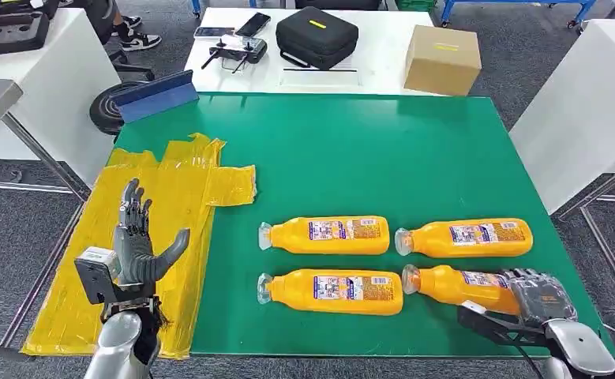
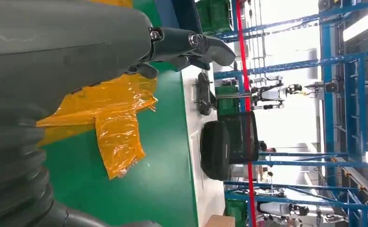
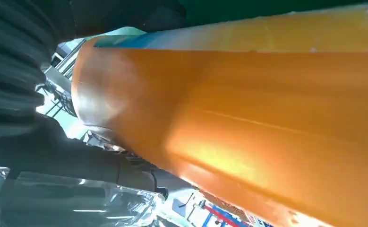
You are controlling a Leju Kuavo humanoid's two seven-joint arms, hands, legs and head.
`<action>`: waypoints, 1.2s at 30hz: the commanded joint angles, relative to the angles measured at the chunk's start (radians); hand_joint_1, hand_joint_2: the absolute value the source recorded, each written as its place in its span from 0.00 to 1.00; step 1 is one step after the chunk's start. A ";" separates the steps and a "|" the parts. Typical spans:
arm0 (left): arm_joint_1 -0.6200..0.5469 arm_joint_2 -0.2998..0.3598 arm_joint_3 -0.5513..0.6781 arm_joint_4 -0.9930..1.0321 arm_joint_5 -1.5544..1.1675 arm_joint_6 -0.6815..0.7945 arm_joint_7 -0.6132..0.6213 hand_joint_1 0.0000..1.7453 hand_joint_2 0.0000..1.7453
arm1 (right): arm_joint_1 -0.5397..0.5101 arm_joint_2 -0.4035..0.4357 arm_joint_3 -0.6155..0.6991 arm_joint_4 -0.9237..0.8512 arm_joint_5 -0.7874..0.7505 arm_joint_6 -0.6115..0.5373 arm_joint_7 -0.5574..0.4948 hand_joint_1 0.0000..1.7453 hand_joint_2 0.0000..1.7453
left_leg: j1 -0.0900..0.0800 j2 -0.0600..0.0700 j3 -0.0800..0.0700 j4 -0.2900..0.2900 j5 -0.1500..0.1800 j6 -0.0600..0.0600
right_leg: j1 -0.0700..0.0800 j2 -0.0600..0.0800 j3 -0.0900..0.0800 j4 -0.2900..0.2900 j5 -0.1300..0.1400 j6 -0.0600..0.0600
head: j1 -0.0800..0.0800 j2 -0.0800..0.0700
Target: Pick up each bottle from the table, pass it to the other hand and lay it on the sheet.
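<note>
A workshop hall: blue steel racking [image 2: 342,94], white worktables [image 1: 367,55].

Head cam sat high, looked forward and down over the green table [image 1: 383,150]. Left wrist cam was turned sideways, facing across the yellow sheet [image 2: 120,118] toward the hall. Right wrist cam sat pressed against an orange bottle [image 3: 248,118]. Head and left wrist views shared sheet and table.

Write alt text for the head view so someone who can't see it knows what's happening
Four orange bottles lie on their sides in two rows on a green table, and the robot's right hand is wrapped over the base of the near-right bottle. The left hand is raised, fingers spread, above a crinkled yellow sheet on the table's left side.
</note>
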 commanded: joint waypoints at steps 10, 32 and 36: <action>-0.007 0.005 0.054 0.041 0.003 0.007 0.008 0.00 1.00 | 0.028 0.021 0.061 -0.132 -0.035 -0.033 -0.017 1.00 1.00 | 0.002 0.003 0.004 0.000 -0.003 -0.006 | 0.002 0.002 0.004 -0.001 -0.001 -0.004 | 0.000 0.000; 0.015 -0.018 0.062 0.017 -0.025 0.011 0.037 0.00 1.00 | -0.033 0.194 -0.083 -0.187 -0.077 -0.134 0.085 1.00 1.00 | 0.002 0.003 0.004 0.000 -0.003 -0.006 | 0.002 0.002 0.005 -0.001 -0.001 -0.004 | 0.000 0.000; 0.022 -0.016 0.059 0.012 -0.029 0.011 0.038 0.00 1.00 | -0.044 0.230 -0.103 -0.198 -0.165 -0.152 0.071 1.00 1.00 | 0.003 0.003 0.004 0.000 -0.003 -0.006 | 0.002 0.003 0.004 -0.001 -0.001 -0.004 | 0.000 0.000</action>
